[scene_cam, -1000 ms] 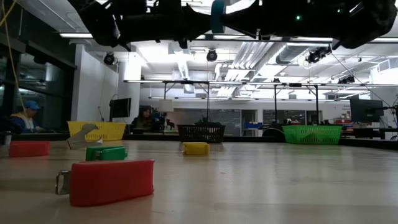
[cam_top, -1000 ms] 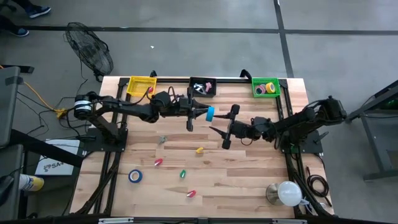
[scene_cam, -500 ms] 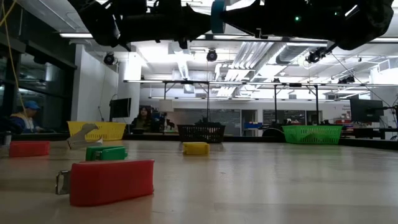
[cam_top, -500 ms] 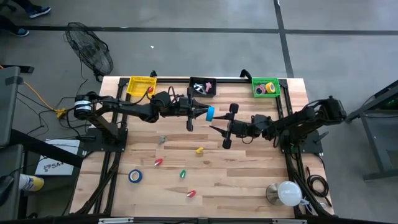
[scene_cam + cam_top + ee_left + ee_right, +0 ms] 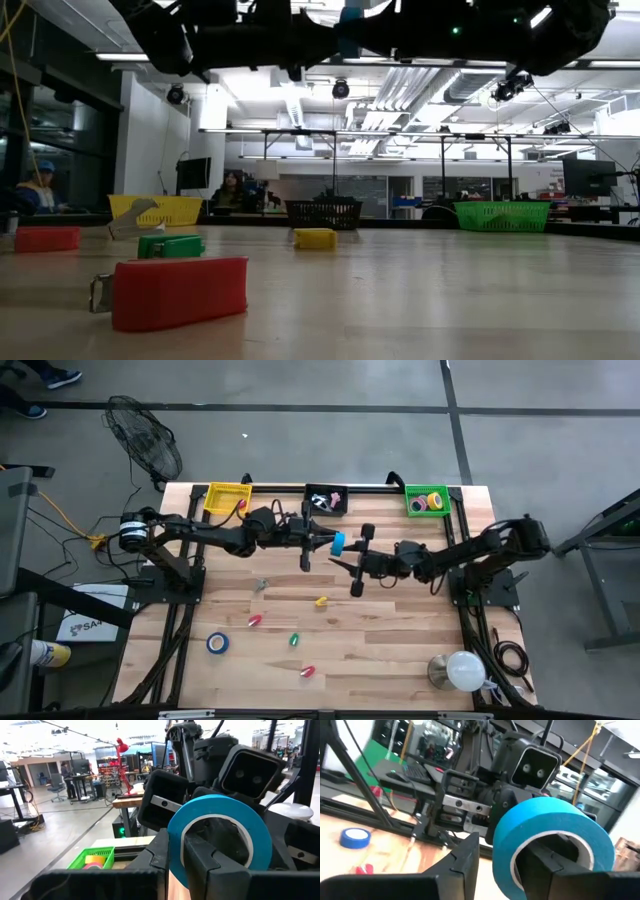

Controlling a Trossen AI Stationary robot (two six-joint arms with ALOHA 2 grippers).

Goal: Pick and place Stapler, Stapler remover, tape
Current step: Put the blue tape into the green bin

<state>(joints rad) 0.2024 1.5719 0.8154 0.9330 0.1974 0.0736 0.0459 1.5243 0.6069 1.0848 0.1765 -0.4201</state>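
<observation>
Right end effector advanced, round blue tape

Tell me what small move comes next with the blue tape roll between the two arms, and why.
Probably the right gripper should finish closing on the blue tape roll, then the left gripper lets go. Its fingers bracket the roll, one through the centre, while the left fingers grip it in mid-air.

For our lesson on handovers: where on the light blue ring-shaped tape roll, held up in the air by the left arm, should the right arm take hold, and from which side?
Grip the band of the light blue ring-shaped tape roll on the arc opposite the left gripper, one finger through the open centre, one outside. The right gripper should come from its own side, since the hole faces it and that arc is free.
</observation>
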